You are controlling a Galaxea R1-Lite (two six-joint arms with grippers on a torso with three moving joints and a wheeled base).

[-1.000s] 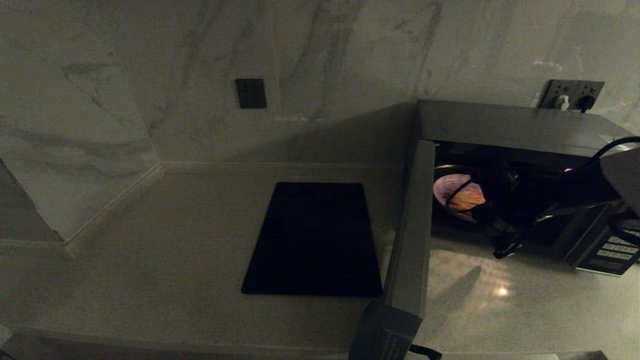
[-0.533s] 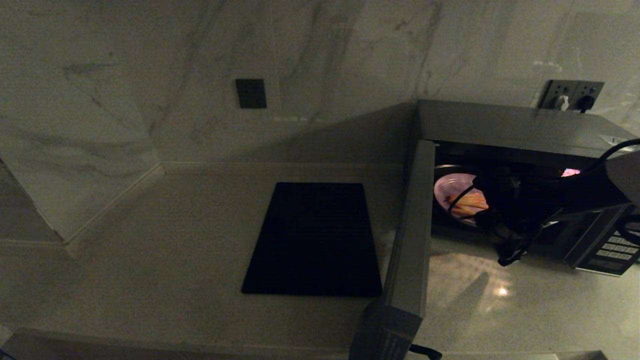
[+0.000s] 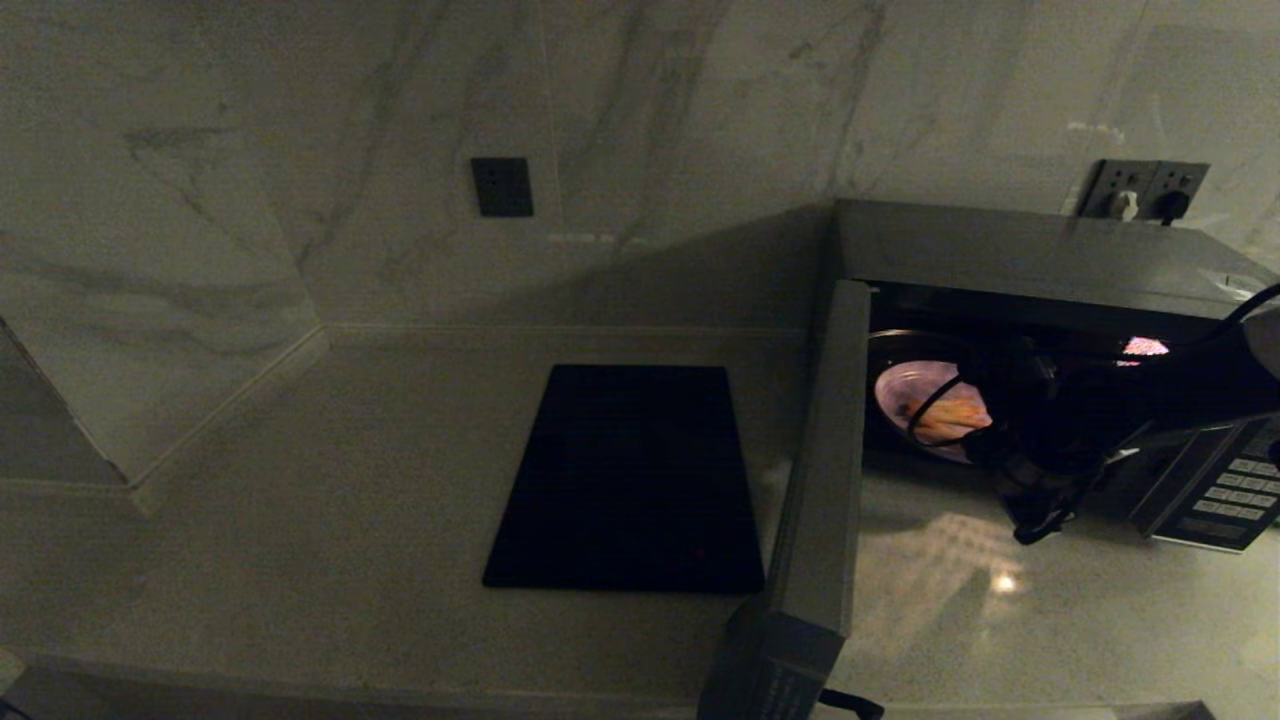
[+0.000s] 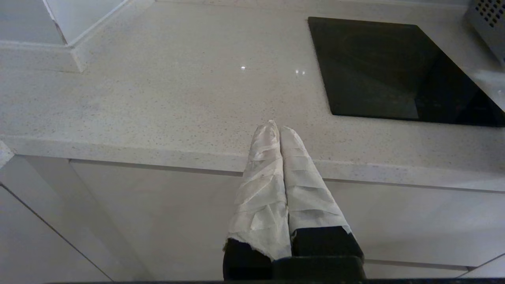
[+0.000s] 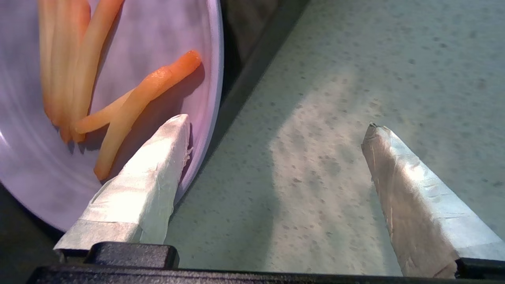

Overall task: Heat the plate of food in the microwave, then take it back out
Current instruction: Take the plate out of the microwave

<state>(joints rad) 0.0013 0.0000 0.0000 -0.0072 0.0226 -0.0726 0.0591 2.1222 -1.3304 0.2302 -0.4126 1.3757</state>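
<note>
The plate of food (image 5: 118, 98) sits inside the microwave (image 3: 1040, 260), its rim between the wide-open, empty right claw (image 5: 276, 130).

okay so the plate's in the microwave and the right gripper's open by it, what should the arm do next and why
Probably close the right gripper on the plate's rim, to take the plate out. Its jaws are wide open, gripping nothing, and the plate of food rests inside the cavity. One finger overlaps the plate's rim in the right wrist view, so bring the fingers astride the rim and close on it. The plate can then be drawn out through the open door. The left gripper is parked at the counter edge.
</note>
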